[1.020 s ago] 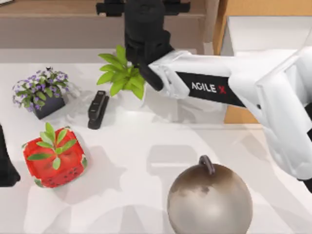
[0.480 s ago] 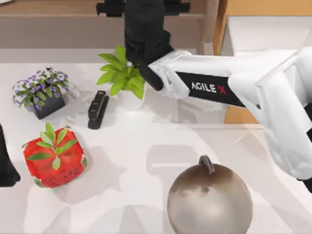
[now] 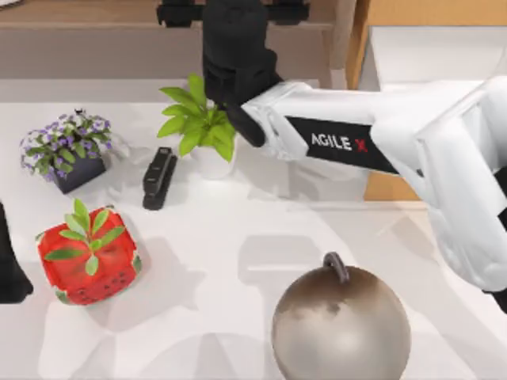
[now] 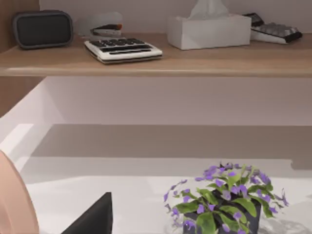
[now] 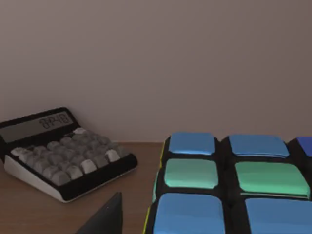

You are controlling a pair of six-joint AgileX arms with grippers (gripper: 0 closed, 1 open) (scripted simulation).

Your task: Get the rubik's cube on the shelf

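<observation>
The rubik's cube fills the near right of the right wrist view, showing blue and teal stickers on a black grid. It rests on the brown board of the shelf. My right arm reaches from the right to the shelf at the back, its gripper over the board. One dark fingertip stands a little apart from the cube's side, so the gripper is open. My left gripper is parked at the table's left edge, open.
A calculator lies on the shelf beside the cube. On the table stand a green plant, a black stapler, purple flowers, a red strawberry cube and a metal ball weight. An orange cabinet is back right.
</observation>
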